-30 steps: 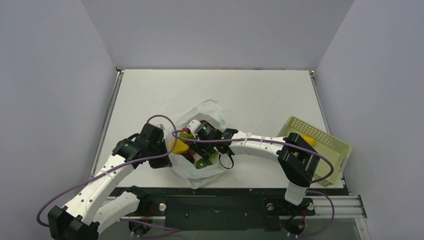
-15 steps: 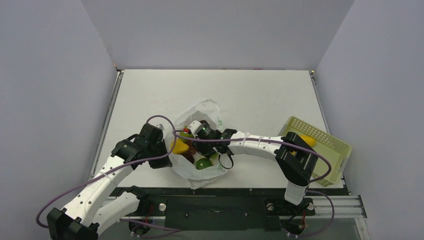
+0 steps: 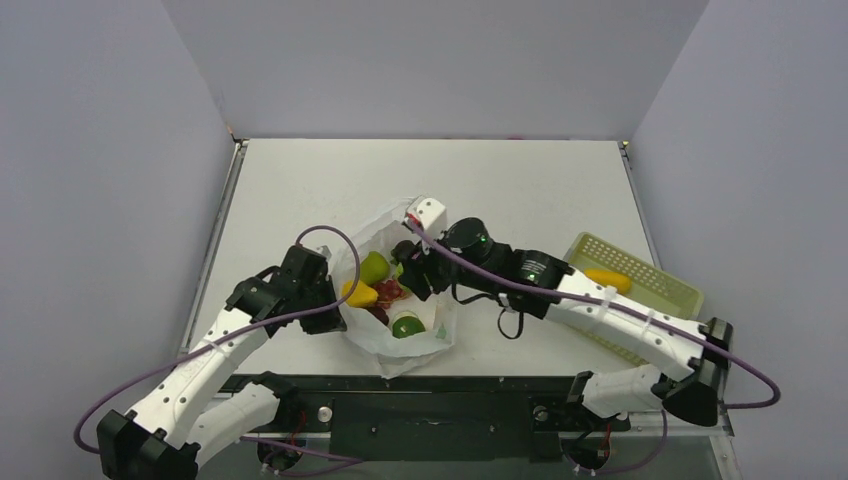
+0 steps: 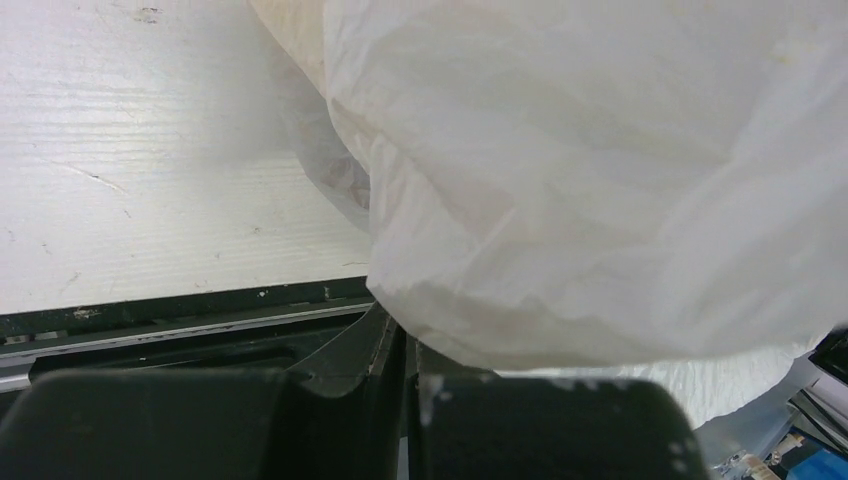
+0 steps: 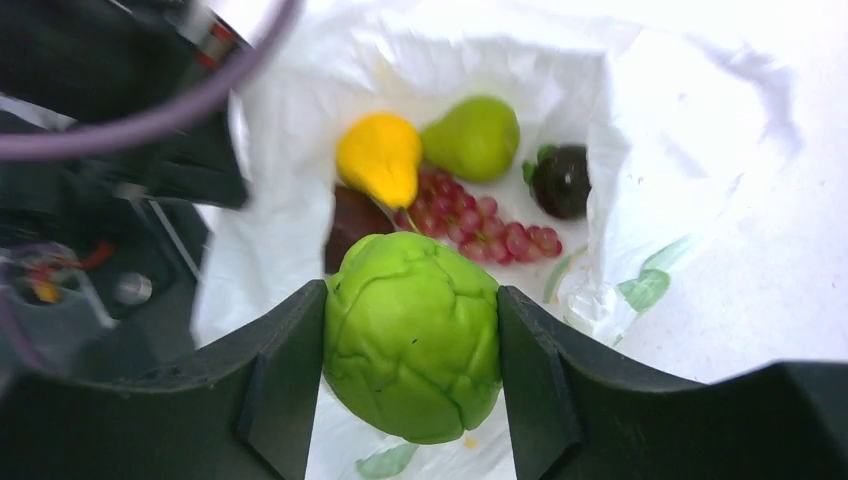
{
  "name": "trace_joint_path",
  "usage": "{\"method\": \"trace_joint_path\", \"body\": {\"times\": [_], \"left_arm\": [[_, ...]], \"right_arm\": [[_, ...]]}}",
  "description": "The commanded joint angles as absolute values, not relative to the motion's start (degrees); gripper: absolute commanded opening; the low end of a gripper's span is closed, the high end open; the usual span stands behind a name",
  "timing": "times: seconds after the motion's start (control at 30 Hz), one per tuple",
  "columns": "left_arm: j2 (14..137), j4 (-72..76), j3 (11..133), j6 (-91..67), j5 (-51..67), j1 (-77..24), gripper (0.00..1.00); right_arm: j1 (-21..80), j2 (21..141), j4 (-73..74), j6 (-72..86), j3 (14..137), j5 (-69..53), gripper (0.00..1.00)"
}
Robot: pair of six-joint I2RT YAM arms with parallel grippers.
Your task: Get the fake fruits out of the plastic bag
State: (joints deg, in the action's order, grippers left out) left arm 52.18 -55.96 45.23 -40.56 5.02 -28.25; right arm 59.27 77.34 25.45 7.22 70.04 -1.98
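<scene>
The plastic bag (image 3: 385,350) lies open near the table's front edge. My right gripper (image 5: 410,330) is shut on a green lumpy fruit (image 5: 410,350) and holds it above the bag's mouth. Below it in the bag lie a yellow pear (image 5: 378,160), a green pear (image 5: 470,135), a red grape bunch (image 5: 485,225) and a dark purple fruit (image 5: 562,182). From above, the right gripper (image 3: 418,272) covers its fruit, and a green round fruit (image 3: 405,323) shows in the bag. My left gripper (image 4: 410,355) is shut on the bag's left rim (image 4: 560,250).
A pale yellow-green perforated basket (image 3: 655,290) stands at the right edge of the table with a yellow banana (image 3: 608,277) inside. The left arm (image 3: 250,310) reaches in from the near left. A purple cable (image 3: 330,250) loops over the bag's left side.
My right gripper has closed on the green lumpy fruit and risen out of the bag, and the right arm's elbow has swung out to the right. The left gripper has not moved.
</scene>
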Motion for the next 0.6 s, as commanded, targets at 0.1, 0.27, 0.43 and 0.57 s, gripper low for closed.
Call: {"method": "trace_joint_path", "body": {"times": [0.1, 0.27, 0.43, 0.57], "left_arm": [[53.1, -52.8, 45.3, -38.1, 5.9, -27.3, 0.00], [53.1, -52.8, 45.6, -37.5, 6.2, -27.0, 0.00], [53.7, -52.7, 45.9, -36.8, 6.7, -26.6, 0.00], [54.4, -52.7, 46.2, -36.0, 7.1, -26.4, 0.00]], "right_arm": [[56.6, 64.2, 25.7, 17.9, 73.5, 7.9, 0.00], [52.7, 60.1, 29.6, 25.3, 70.5, 36.7, 0.00], [38.9, 60.4, 35.1, 32.0, 66.4, 48.6, 0.00], [26.8, 65.1, 41.5, 36.0, 64.0, 51.1, 0.00]]}}
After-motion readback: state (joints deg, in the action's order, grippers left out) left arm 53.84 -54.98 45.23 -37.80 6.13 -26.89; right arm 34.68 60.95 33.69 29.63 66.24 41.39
